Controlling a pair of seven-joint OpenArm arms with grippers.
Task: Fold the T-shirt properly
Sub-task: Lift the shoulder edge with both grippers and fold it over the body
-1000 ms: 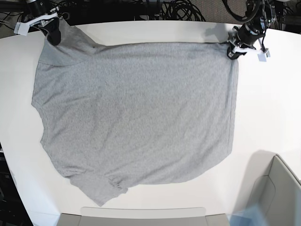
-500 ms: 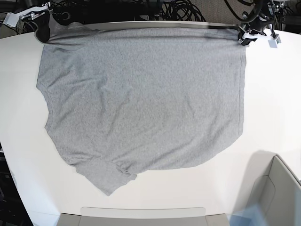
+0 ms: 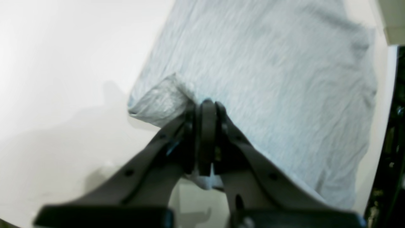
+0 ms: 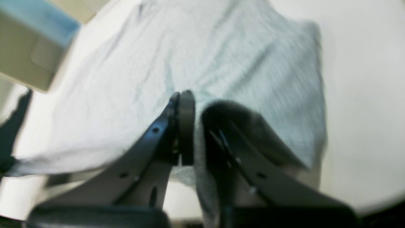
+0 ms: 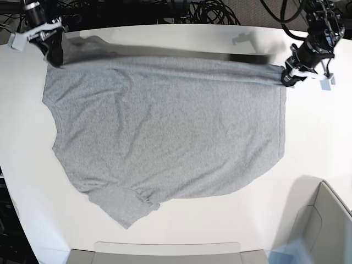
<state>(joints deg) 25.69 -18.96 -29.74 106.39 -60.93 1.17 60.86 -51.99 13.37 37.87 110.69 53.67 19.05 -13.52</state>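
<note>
the heather grey cotton t-shirt (image 5: pixel 165 126) is spread on the white worktop (image 5: pixel 319 137), its far edge being lifted. the left fingers (image 5: pixel 287 80) and the right fingers (image 5: pixel 55 61) are both closed, gripping this edge at its two ends.

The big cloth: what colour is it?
Plain grey, the cloth shows no lettering; best seen in the base view.

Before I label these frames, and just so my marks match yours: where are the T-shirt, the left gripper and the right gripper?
T-shirt (image 5: pixel 170 132): base view, middle of the spread cloth.
Left gripper (image 3: pixel 204 106): left wrist view, between its fingertips.
Right gripper (image 5: pixel 54 61): base view, at its fingertips.
</note>
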